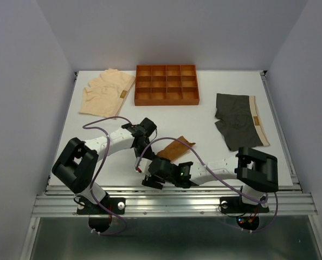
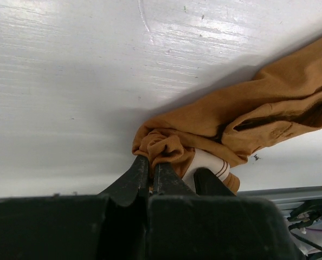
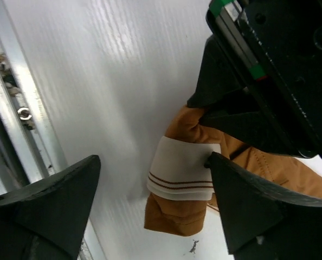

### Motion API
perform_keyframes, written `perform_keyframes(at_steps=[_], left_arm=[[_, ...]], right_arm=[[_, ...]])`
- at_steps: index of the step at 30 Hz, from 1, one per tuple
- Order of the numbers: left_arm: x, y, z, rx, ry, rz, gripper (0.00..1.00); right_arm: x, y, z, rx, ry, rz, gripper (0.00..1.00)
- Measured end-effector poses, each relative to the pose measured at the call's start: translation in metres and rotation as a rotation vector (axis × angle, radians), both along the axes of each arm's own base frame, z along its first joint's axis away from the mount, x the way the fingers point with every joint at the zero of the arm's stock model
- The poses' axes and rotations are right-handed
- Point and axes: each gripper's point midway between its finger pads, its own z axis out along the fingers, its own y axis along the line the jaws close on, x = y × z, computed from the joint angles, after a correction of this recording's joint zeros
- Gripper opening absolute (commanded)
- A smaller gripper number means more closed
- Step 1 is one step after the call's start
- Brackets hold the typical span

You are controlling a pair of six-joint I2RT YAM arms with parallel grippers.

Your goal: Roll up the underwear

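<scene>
The rust-brown underwear (image 1: 176, 147) lies bunched near the table's front edge, its cream striped waistband (image 3: 184, 169) folded over one end. My left gripper (image 2: 153, 165) is shut on a crumpled fold of this brown fabric (image 2: 248, 114) beside the waistband. My right gripper (image 3: 153, 160) stands open around the waistband end, one fingertip (image 3: 218, 162) touching it and the other well clear. From above, the left gripper (image 1: 148, 160) and the right gripper (image 1: 153, 174) meet at the garment's near end. A dark grey underwear (image 1: 237, 122) lies to the right and a pale peach one (image 1: 105, 92) at the back left.
An orange-brown tray (image 1: 166, 84) with grid compartments sits at the back centre. The metal rail (image 1: 172, 192) of the table's near edge runs just in front of both grippers. Purple cables (image 1: 104, 127) loop over the arms.
</scene>
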Motion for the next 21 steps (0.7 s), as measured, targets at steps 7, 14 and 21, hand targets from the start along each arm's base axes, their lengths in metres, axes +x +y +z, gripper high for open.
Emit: perform_keyframes(at_steps=[7,14,21], left_arm=[[-0.001,-0.001,0.0,-0.008,0.009,0.006,0.09],[0.0,-0.001,0.001,-0.009,0.005,0.018,0.46],[0.023,0.007,0.035,-0.072,-0.123,0.097,0.49]], right_arm=[[0.015,-0.01,-0.009,-0.045,-0.055,-0.082,0.2],[0.017,-0.011,-0.009,-0.016,-0.045,-0.14,0.01],[0.019,-0.016,-0.008,0.142,0.11,-0.203,0.01]])
